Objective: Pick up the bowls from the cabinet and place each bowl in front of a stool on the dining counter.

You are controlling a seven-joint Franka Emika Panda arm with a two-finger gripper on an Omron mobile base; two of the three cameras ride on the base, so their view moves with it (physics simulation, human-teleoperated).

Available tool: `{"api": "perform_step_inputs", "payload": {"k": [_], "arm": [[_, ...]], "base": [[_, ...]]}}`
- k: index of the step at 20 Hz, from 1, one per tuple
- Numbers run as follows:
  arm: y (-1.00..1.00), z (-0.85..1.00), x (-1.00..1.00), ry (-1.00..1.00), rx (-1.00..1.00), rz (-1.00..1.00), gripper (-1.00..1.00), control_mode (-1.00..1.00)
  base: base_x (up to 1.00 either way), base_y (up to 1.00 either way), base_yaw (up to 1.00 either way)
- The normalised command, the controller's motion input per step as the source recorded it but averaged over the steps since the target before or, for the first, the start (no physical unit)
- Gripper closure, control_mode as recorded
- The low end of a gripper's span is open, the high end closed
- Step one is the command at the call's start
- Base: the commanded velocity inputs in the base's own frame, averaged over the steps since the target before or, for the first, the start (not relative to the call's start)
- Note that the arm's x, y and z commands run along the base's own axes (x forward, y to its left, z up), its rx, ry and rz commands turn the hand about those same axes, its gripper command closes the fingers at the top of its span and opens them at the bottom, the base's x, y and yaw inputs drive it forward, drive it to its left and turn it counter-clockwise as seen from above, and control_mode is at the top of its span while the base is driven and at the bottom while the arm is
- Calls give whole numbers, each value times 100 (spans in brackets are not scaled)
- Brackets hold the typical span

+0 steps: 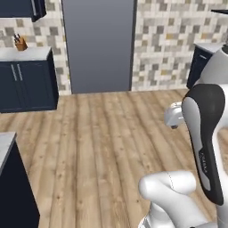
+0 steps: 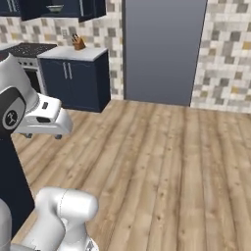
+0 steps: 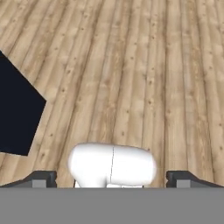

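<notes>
My gripper (image 3: 113, 181) is open, its two dark fingertips (image 3: 43, 179) set wide apart over the wooden floor with nothing between them. The white hand hangs low beside the arm, on the right in my left view and on the left in my right view. One bowl is in view. Navy cabinet doors (image 2: 88, 7) with silver bar handles hang at the top left, and a small pale shape (image 2: 54, 8) between them is the bowl. A pale slab on a navy base (image 1: 5, 144), apparently an end of the dining counter, juts in at the lower left.
A low navy cupboard (image 1: 26, 82) with a knife block (image 1: 20, 43) stands by the tiled wall, a stove (image 2: 24, 51) beside it. A tall grey panel (image 1: 98, 44) fills the wall's middle. Another navy unit (image 1: 201, 62) stands far right. Open wooden floor (image 1: 102, 142) lies ahead.
</notes>
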Motion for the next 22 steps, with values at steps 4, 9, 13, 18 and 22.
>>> {"api": "perform_step_inputs", "payload": {"k": [4, 9, 13, 18, 22], "arm": [[0, 0, 0, 0, 0, 0, -100, 100], [0, 0, 0, 0, 0, 0, -100, 100], [0, 0, 0, 0, 0, 0, -100, 100], [0, 0, 0, 0, 0, 0, -100, 100], [0, 0, 0, 0, 0, 0, -100, 100]], "base": [[100, -48, 25], [100, -70, 41], [100, -66, 49], [100, -44, 65], [100, -39, 69]]}}
